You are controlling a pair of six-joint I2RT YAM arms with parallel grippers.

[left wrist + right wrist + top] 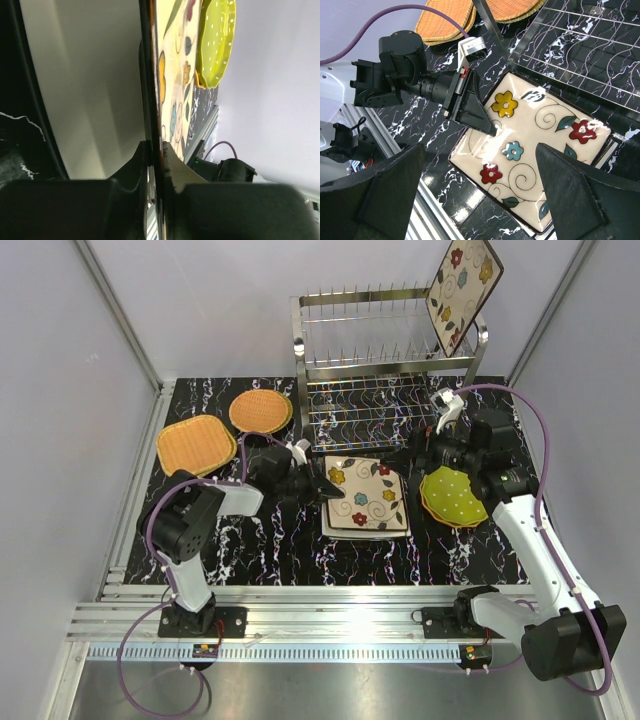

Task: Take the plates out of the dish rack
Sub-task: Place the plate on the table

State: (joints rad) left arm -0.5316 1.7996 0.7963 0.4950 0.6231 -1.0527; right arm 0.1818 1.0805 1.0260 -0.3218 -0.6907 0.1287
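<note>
Overhead: dish rack [390, 365] at the back of the desk [260, 540]. One standing plate [463, 285], flowered, leans at its top right corner. Already unloaded: two woven plates [196, 444] far left, green plates [455, 498] on the right, flat plate [370, 502] with flowers on the centre pile.

Left wrist: left claw [156, 152] pinched shut on the flat plate's [172, 100] rim, seen edge-on.

Right wrist: right claw [477, 150] spread wide, holding nothing, above the flat plate [540, 145].

Judgement: nearly done. Let go of this plate, then fetch the standing one.
</note>
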